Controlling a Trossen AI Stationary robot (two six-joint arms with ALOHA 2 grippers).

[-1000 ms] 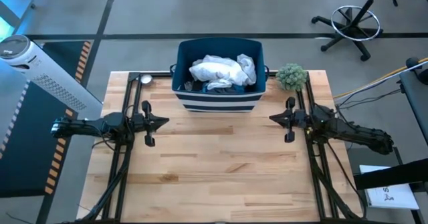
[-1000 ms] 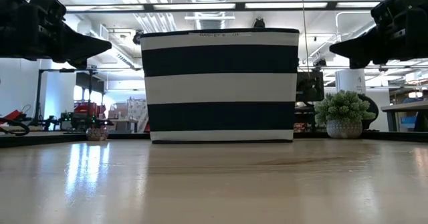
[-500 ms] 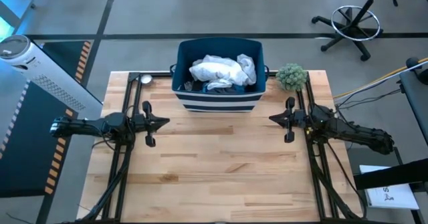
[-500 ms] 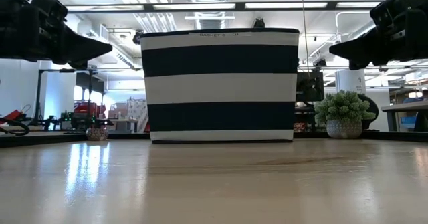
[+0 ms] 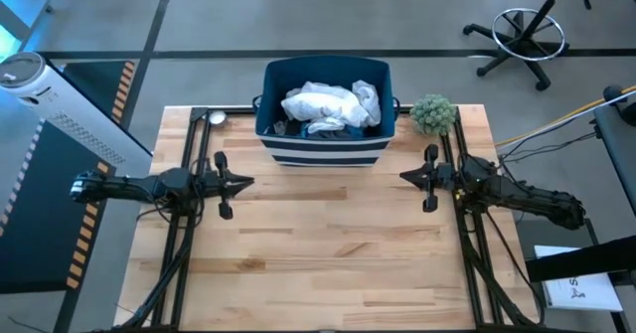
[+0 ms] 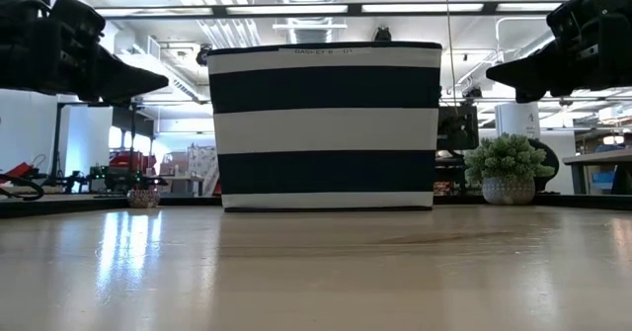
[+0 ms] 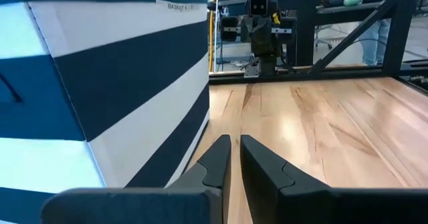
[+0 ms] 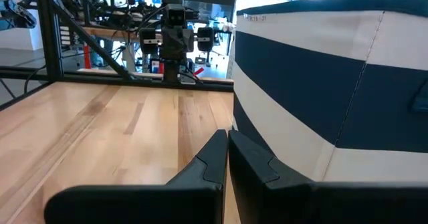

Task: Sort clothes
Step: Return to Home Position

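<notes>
The clothes lie heaped in the navy bin with white stripes (image 5: 323,150) at the table's far middle. A large white garment (image 5: 323,104) is on top, and a bit of dark fabric (image 5: 336,130) shows under it; the other pieces are hidden. In the low view only the bin's wall (image 6: 326,124) shows. My left gripper (image 5: 248,182) hovers left of the bin's near corner, open a crack and empty, pointing right; its fingers show in its wrist view (image 7: 235,150). My right gripper (image 5: 404,177) hovers right of the bin, shut and empty, pointing left; it also shows in its wrist view (image 8: 227,144).
A small green fuzzy plant (image 5: 433,113) stands at the far right beside the bin. A small round silver thing (image 5: 216,117) lies at the far left corner. Black frame rails (image 5: 194,154) run along both sides. Bare wooden tabletop (image 5: 328,244) spreads between the arms and the near edge.
My left gripper has edged a little toward the table's right and slightly down, starting to open. The right arm, the bin and the clothes have kept still.
</notes>
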